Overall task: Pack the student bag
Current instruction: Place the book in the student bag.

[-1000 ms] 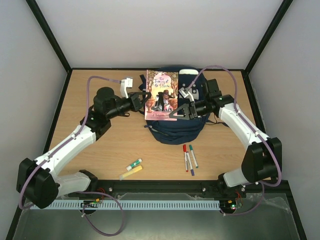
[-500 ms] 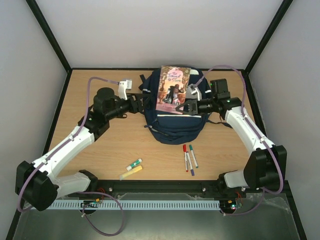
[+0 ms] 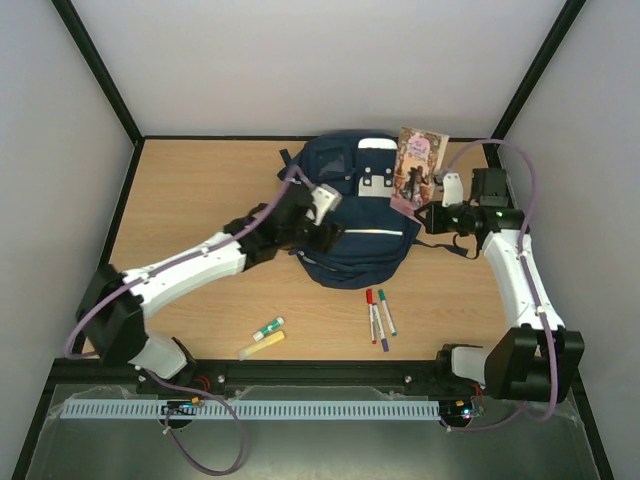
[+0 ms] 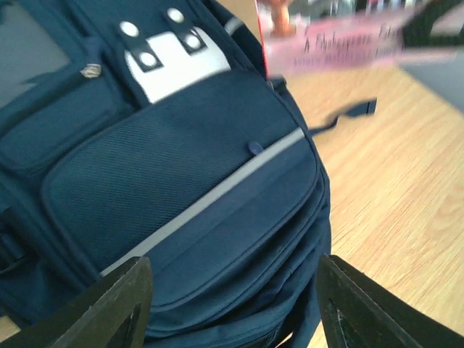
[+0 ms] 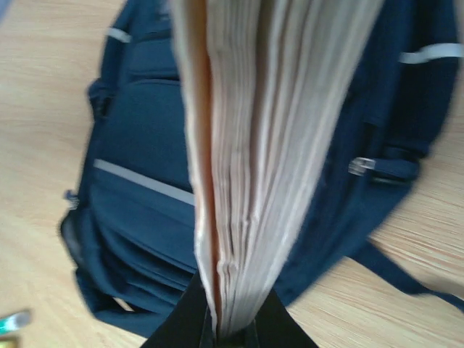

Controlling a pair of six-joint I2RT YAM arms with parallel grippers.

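Observation:
The student bag (image 3: pixel 352 235), a navy backpack with white stripes and a grey-white patch, lies flat at the table's middle. My left gripper (image 3: pixel 333 232) hovers over its lower front, open, with only bag fabric (image 4: pixel 181 181) showing between the fingers (image 4: pixel 123 308). My right gripper (image 3: pixel 424 213) is shut on the bottom edge of a paperback book (image 3: pixel 417 168). It holds the book upright above the bag's right side. In the right wrist view the book's page edges (image 5: pixel 268 145) rise from the gripper (image 5: pixel 232 335), with the bag (image 5: pixel 138 217) behind. The book's pink cover (image 4: pixel 341 43) also shows in the left wrist view.
Three markers (image 3: pixel 378 317) lie in front of the bag. A green pen and a yellow highlighter (image 3: pixel 263 338) lie near the front edge on the left. A loose bag strap (image 3: pixel 450 247) trails under the right arm.
My left gripper let go of the book, opened, and swung right over the bag's front. My right gripper carried the book right, off the bag's middle.

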